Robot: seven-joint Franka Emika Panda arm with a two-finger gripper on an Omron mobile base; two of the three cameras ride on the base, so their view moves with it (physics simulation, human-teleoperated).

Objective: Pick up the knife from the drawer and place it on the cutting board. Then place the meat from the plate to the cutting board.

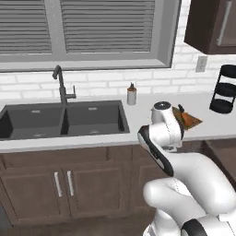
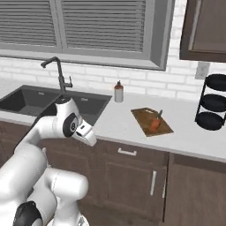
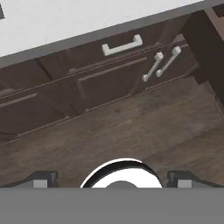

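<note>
The knife [image 2: 155,124] lay on the cutting board [image 2: 143,115], toward its right half, orange-red handle nearest the board's front edge and what looked like a thin dark blade angled toward the back. The blade was too small to make out with any certainty. It read as a light, stiff, slim object lying nearly flat, so any further grasp would best go across the handle, which is thicker and less slippery than the blade. The drawer [image 2: 128,152], to the right below the board's front edge, appeared pulled open. The gripper [image 3: 113,179] had its two dark fingertips spread wide with nothing between them, and pointed down at the cabinet fronts and floor below the board. Judged from the task, the meat was likely soft and perhaps slick, wanting a gentle pinch across its middle, but neither it nor the plate could be located. In the left base view the arm [image 1: 161,138] covered the board's near-left part.
</note>
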